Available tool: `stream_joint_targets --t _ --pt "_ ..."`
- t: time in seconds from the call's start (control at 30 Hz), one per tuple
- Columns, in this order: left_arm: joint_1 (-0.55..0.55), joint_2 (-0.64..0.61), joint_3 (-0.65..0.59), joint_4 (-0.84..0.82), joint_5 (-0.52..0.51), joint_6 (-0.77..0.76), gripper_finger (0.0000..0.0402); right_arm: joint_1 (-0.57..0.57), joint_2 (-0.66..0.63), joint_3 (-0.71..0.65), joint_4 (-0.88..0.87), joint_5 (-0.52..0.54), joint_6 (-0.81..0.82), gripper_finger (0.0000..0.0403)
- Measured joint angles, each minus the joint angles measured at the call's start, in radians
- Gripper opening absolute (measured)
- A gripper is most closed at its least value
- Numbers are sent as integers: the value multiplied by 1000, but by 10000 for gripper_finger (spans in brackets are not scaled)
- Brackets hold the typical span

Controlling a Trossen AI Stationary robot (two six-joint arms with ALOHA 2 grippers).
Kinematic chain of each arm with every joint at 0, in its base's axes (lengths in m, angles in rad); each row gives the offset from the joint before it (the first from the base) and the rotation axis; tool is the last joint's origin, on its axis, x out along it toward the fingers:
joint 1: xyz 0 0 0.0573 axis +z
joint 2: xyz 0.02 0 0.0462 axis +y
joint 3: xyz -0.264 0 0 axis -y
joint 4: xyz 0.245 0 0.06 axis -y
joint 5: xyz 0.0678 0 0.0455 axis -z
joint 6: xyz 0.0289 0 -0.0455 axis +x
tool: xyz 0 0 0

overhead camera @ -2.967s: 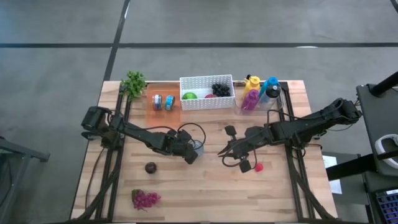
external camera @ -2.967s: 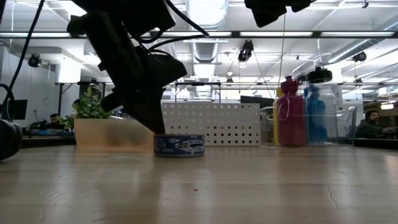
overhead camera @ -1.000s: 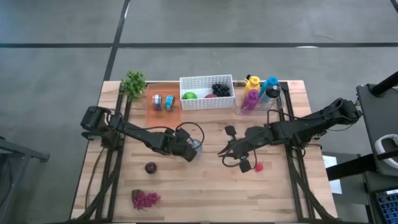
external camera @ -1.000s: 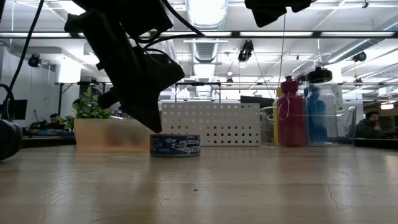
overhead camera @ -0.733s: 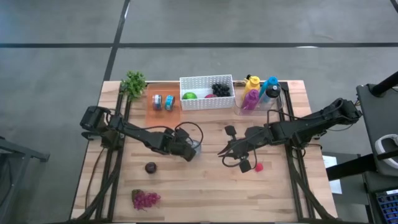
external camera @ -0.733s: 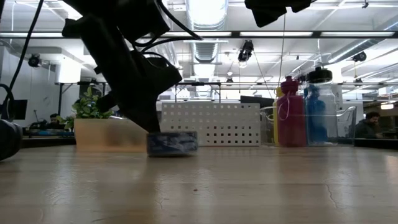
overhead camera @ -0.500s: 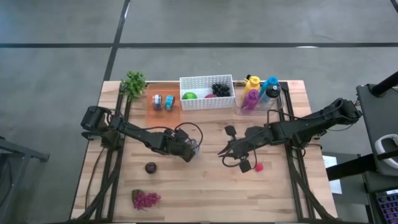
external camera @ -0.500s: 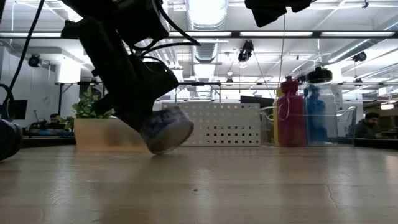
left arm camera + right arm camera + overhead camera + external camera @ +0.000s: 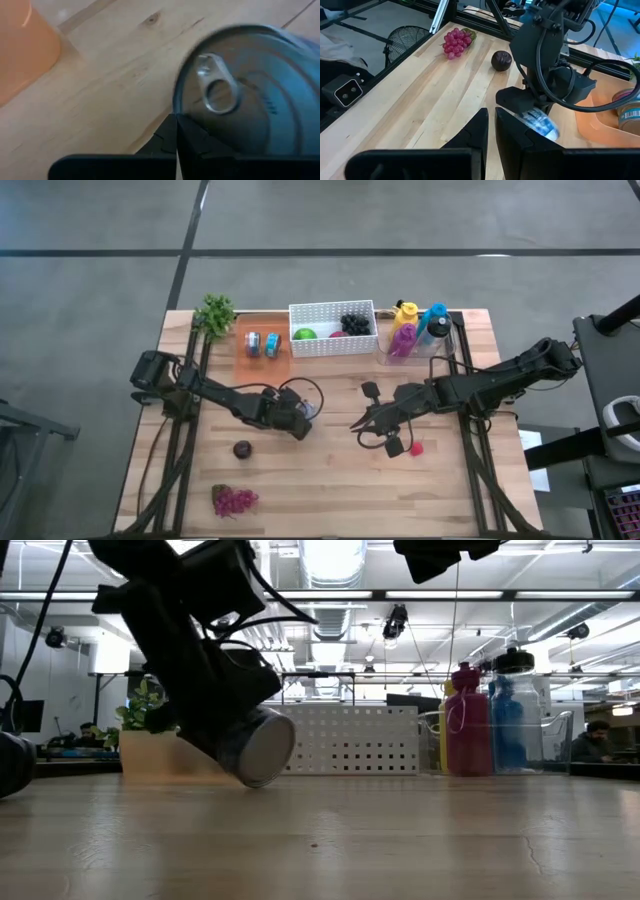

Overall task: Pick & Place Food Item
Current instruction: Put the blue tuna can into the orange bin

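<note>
The left gripper is low over the middle of the table, left of centre, and its fingers are pressed together against a can; the can is tilted, with one edge lifted and its round end turned toward the low camera, so it looks tipped rather than cleanly grasped; whether it is truly pinched or only pushed I cannot tell. In the left wrist view the can's lid with the pull ring fills the right part of the picture, just beyond the closed fingertips. The right gripper waits near the middle of the table, right of centre, its fingers almost closed on nothing, with a small red item just beside it. Two more cans lie in the orange tray at the far left, and fruit is in the white basket beside it; a dark plum and red grapes are on the near left of the table. The task seems in its early part: the can is not lifted clear, and carrying and placing it, probably into the tray, are left to do.
</note>
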Motion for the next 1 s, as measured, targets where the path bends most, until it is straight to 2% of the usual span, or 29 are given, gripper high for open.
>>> stream_joint_targets --t 0.47,1.0 --pt "1 -3 -122 175 -11 -19 1 0 0 0 -1 0 0 28" --pt "-2 -86 -129 115 36 -29 1 -1 0 0 -7 3 -1 28"
